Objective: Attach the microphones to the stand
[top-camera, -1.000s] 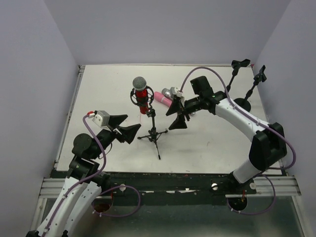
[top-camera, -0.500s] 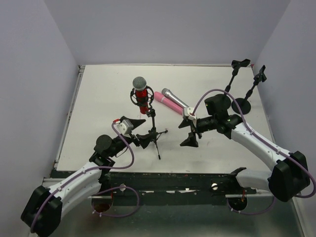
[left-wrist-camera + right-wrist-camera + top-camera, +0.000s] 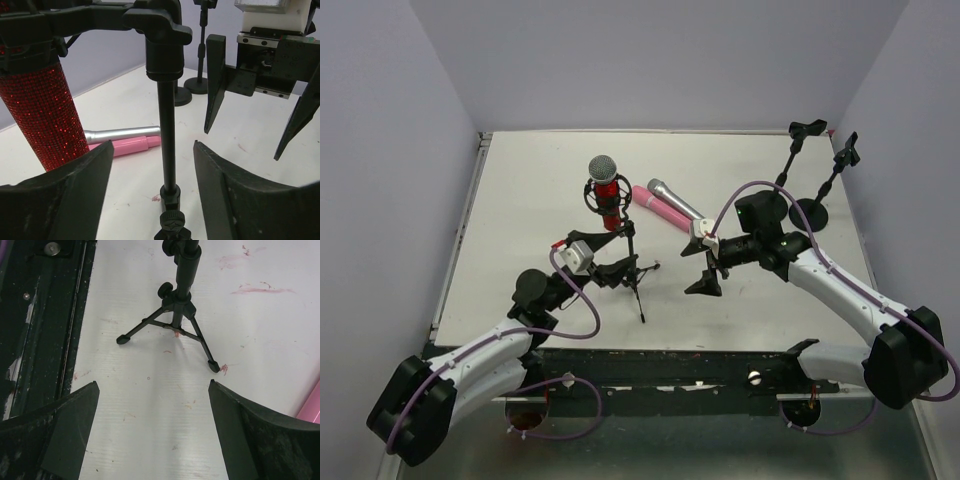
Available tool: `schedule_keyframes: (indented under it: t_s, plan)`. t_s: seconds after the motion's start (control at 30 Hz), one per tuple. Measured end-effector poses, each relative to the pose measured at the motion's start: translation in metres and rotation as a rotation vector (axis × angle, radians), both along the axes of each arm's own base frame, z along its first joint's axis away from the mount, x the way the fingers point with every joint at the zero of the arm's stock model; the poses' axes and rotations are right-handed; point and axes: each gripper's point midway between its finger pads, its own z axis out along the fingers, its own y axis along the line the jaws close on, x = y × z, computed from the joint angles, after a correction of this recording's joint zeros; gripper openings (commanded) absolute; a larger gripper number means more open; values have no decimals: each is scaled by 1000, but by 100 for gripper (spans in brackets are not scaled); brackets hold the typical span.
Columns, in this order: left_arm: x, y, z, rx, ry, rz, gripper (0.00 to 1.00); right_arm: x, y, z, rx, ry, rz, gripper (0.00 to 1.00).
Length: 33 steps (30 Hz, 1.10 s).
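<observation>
Item 1, red microphone (image 3: 604, 186): glittery body and silver mesh head. It stands upright in the clip on top of the tripod stand (image 3: 632, 268), near the middle of the desk (image 3: 520, 220).

Item 2, pink microphone (image 3: 655, 204): lies flat on the desk just behind and to the right of the tripod stand. It is in no clip.

Item 3, silver-grey microphone (image 3: 675, 200): lies flat alongside the pink one on its far side. The two look to be touching along their length. Its head points toward the far left.

Item 4, two further stands (image 3: 798, 165) at the far right corner: each is a thin pole on a round base with a clip on top. They stand close together, well apart from the three microphones.

Item 5, left jaws: I read them as wide open and gripping nothing. One finger (image 3: 60, 200) sits on each side of the tripod stand's pole. My left wrist view shows a gap between the pole and both fingers.

Item 6, right jaws: wide open and holding nothing. They hang over bare desk just to the right of the tripod's feet and face the stand.
</observation>
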Motion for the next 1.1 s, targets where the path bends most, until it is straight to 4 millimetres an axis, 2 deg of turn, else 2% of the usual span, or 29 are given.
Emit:
schedule_keyframes:
  t_s: [0.2, 0.27, 0.33, 0.43, 0.53, 0.6, 0.8, 0.97, 1.1]
  plan:
    - [5, -4, 2, 5, -12, -3, 55, 0, 0, 0, -2, -9, 6, 98]
    - [6, -7, 5, 3, -14, -14, 47, 0, 0, -1, -2, -9, 7, 98]
    - [6, -11, 6, 0, -13, -32, 47, 0, 0, -2, -4, -7, 7, 98]
    - [5, -17, 4, -6, -2, -61, 38, 1, 0, -3, -6, -7, 8, 98]
    - [4, -20, 1, -8, 12, -80, 20, 1, 0, -4, -8, -6, 8, 98]
    - [3, -21, 1, -10, 15, -88, 0, 1, 0, -5, -9, -5, 8, 98]
    - [1, -22, 0, -24, 41, -99, 0, 2, 0, -8, -17, 0, 4, 98]
    - [11, -11, 3, -22, 66, -38, 0, 2, -1, -9, -23, 1, 3, 98]
    - [51, 23, 18, -30, 79, 127, 0, 1, -2, -10, -27, 3, 6, 98]
